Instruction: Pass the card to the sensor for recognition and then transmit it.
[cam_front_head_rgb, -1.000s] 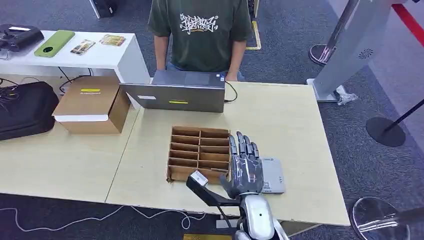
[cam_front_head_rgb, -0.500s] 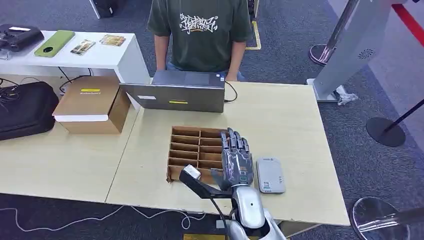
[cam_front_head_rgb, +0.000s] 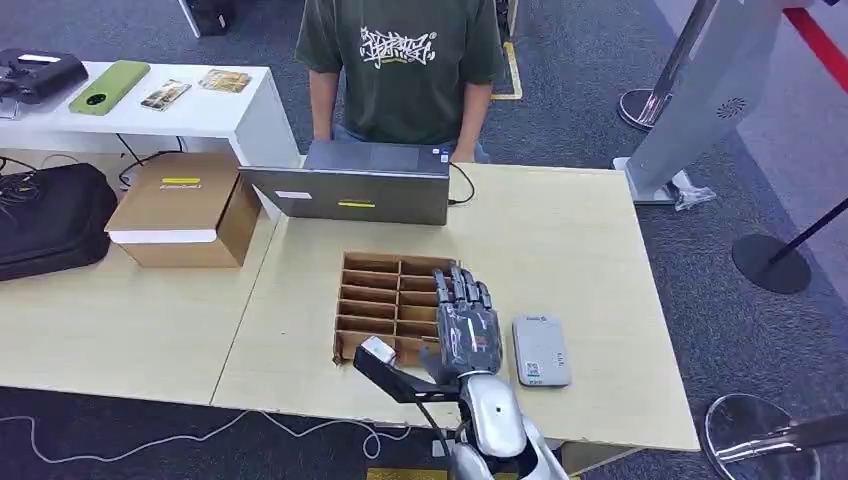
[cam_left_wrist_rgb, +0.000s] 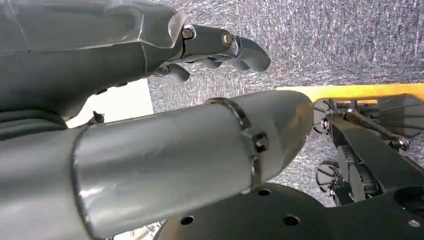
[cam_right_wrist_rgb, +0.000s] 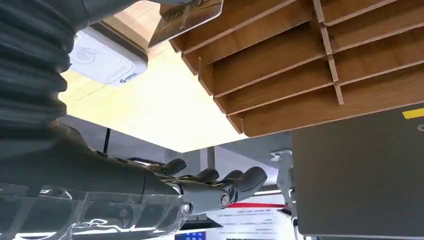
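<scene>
Pale wooden desk (cam_front_head_rgb: 590, 240): right robot hand (cam_front_head_rgb: 466, 325), fingers spread, hovers over the cardboard tray (cam_front_head_rgb: 385, 300) beside the sensor (cam_front_head_rgb: 540, 350); card (cam_right_wrist_rgb: 187, 15) at its thumb, grip unclear.

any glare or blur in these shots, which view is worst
Head view: even light, sharp, soft shadow under the right hand. Left wrist view: bright glare streaks on the silver forearm, near parts soft. Right wrist view: the desk top looks washed out, worst glare.
</scene>
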